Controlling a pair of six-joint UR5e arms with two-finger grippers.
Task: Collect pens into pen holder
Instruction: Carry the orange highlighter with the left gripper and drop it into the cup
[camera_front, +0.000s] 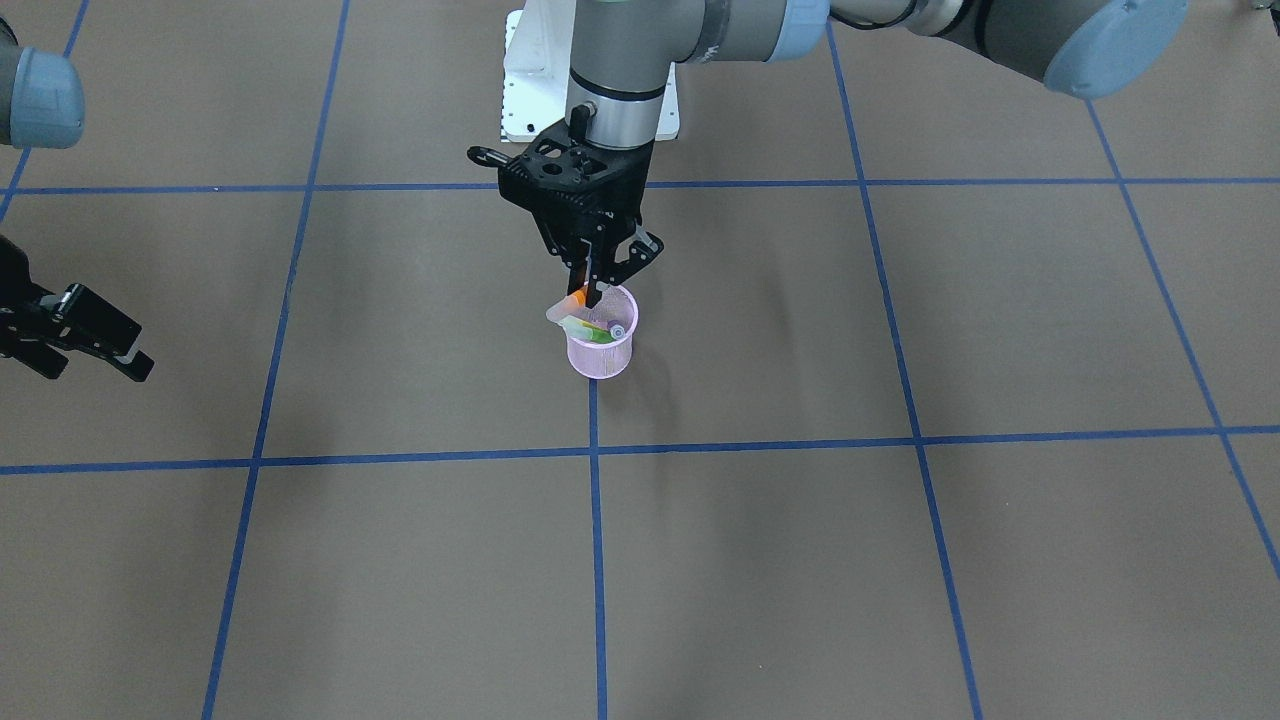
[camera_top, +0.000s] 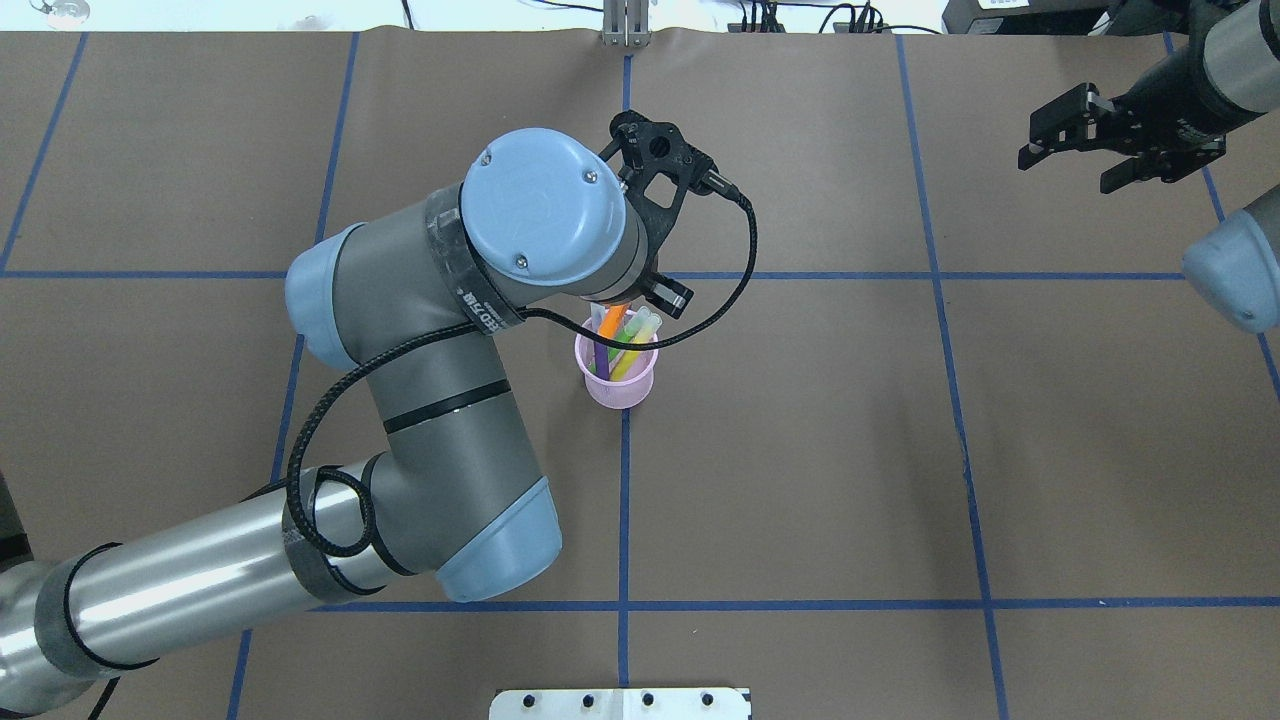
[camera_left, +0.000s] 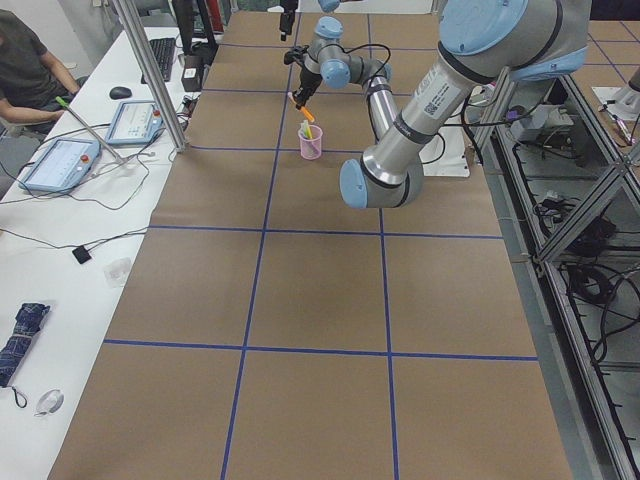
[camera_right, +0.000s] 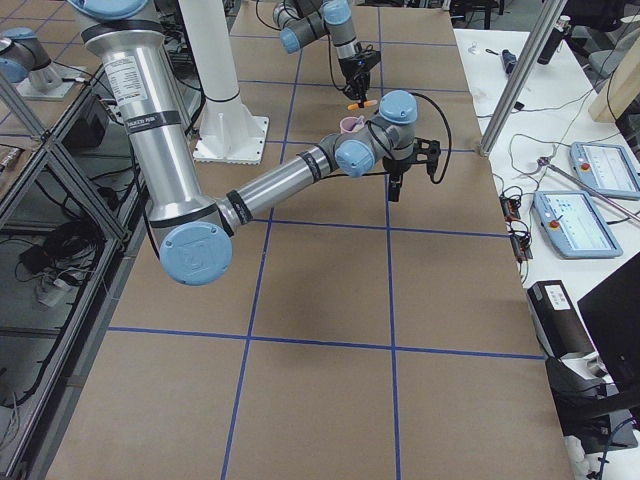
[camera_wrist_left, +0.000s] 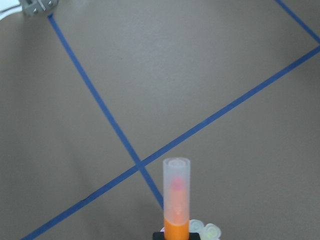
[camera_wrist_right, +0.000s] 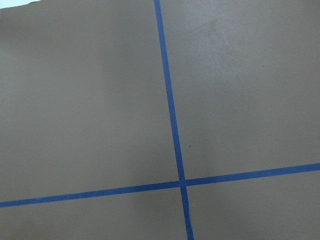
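The pink mesh pen holder (camera_front: 601, 352) stands upright at the table's middle, on a blue tape line; it also shows in the overhead view (camera_top: 617, 388). Purple (camera_top: 601, 357), green (camera_top: 621, 350) and yellow (camera_top: 631, 357) pens stand inside it. My left gripper (camera_front: 597, 291) is right above the holder's rim, shut on the orange pen (camera_front: 577, 298). The pen is tilted, with one end at the holder's mouth, and its translucent cap shows in the left wrist view (camera_wrist_left: 176, 192). My right gripper (camera_top: 1095, 145) is open and empty, far off to the side above bare table.
The robot's white base plate (camera_front: 522, 95) lies just behind the holder. The left arm's elbow and forearm (camera_top: 440, 420) hang over the table beside the holder. Blue tape lines (camera_wrist_right: 170, 115) cross the brown table surface. Desks with an operator are along one long side of the table.
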